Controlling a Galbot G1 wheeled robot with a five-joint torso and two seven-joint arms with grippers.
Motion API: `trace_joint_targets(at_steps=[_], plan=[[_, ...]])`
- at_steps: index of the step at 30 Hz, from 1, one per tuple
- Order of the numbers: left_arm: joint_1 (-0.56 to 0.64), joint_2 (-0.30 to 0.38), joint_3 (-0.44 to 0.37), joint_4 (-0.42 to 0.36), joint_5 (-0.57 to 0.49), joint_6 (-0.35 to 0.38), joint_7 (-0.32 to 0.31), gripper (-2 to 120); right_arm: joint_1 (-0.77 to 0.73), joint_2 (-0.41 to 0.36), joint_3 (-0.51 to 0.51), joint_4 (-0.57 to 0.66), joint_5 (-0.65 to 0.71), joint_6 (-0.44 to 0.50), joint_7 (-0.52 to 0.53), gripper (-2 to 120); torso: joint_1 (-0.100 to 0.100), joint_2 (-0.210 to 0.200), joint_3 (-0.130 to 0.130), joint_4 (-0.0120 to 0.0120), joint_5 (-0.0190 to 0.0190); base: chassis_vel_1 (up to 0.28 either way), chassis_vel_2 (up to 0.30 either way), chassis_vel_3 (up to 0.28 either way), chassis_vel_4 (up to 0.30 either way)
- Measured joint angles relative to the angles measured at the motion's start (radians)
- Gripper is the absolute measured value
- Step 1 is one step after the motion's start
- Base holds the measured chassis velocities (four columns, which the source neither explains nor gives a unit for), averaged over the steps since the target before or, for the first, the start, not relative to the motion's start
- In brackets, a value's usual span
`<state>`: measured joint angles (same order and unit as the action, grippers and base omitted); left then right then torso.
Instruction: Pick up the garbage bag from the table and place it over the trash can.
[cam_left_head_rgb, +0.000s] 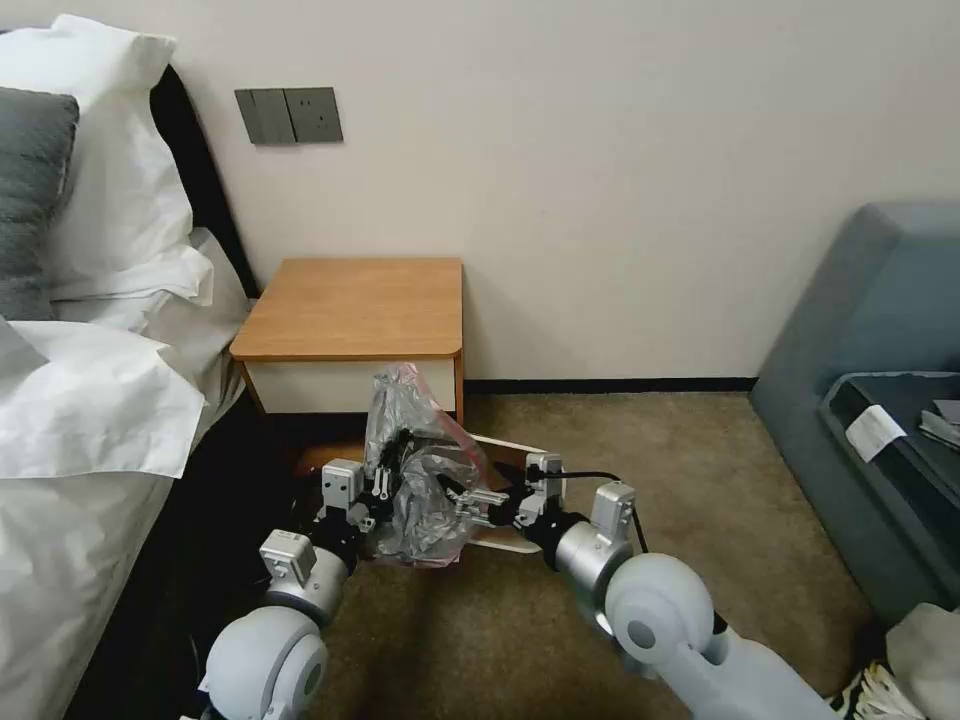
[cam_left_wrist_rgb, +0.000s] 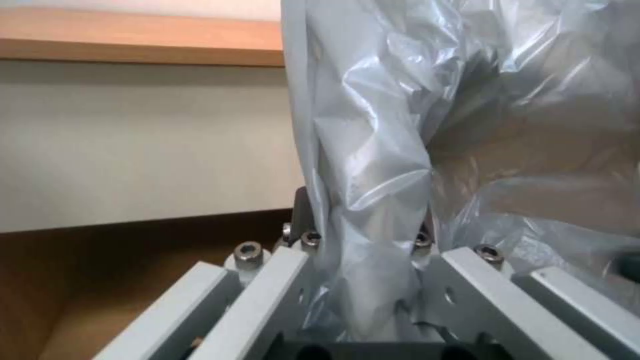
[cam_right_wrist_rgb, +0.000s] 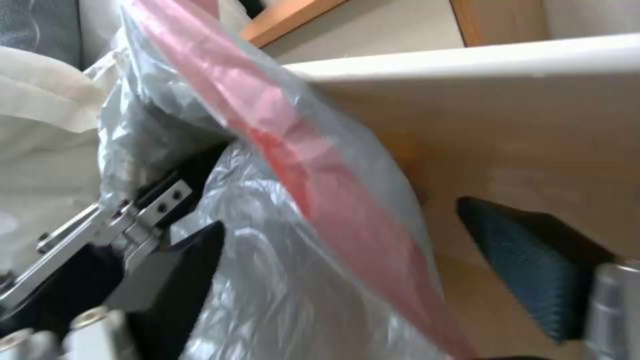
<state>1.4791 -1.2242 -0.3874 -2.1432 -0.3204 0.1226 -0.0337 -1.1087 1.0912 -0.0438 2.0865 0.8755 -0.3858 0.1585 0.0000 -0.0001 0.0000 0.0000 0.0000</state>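
The garbage bag (cam_left_head_rgb: 420, 470) hides most of the trash can (cam_left_head_rgb: 515, 495) — rim aside

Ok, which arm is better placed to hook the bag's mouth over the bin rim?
Right, probably. The right gripper sits at the rim of the trash can, where the red edge of the garbage bag drapes between its spread fingers. The left gripper just clamps bunched plastic farther off.
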Motion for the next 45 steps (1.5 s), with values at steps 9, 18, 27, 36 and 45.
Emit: trace_joint_targets(at_steps=[9,18,27,36,45], plan=[[0.003,-0.008,-0.002,0.009,0.004,-0.002,-0.001,3,-0.004,0.010,-0.009,-0.001,-0.019,0.012,-0.005,53,0.000,0.000,0.000,-0.0001,-0.0001,0.000,0.000,0.000,0.000],[-0.004,-0.012,-0.008,0.015,-0.001,-0.002,-0.012,3,-0.028,0.013,-0.001,0.005,-0.046,0.024,-0.020,21,0.000,0.000,0.000,-0.0001,-0.0001,0.000,0.000,0.000,0.000],[-0.007,-0.012,-0.015,0.013,-0.005,-0.001,-0.014,3,-0.035,0.012,0.009,0.014,-0.067,0.034,-0.037,0,0.000,0.000,0.000,0.0000,-0.0001,0.000,0.000,0.000,0.000],[-0.009,-0.009,-0.026,0.042,0.015,-0.015,-0.019,3,-0.060,-0.013,0.056,0.060,-0.072,0.057,-0.078,0,0.000,0.000,0.000,-0.0001,-0.0001,0.000,0.000,0.000,0.000],[-0.003,-0.005,-0.028,0.055,0.027,-0.043,-0.015,3,-0.057,-0.050,0.131,0.094,-0.021,0.063,-0.087,0,0.000,0.000,0.000,0.0000,0.0000,0.000,0.000,0.000,0.000]])
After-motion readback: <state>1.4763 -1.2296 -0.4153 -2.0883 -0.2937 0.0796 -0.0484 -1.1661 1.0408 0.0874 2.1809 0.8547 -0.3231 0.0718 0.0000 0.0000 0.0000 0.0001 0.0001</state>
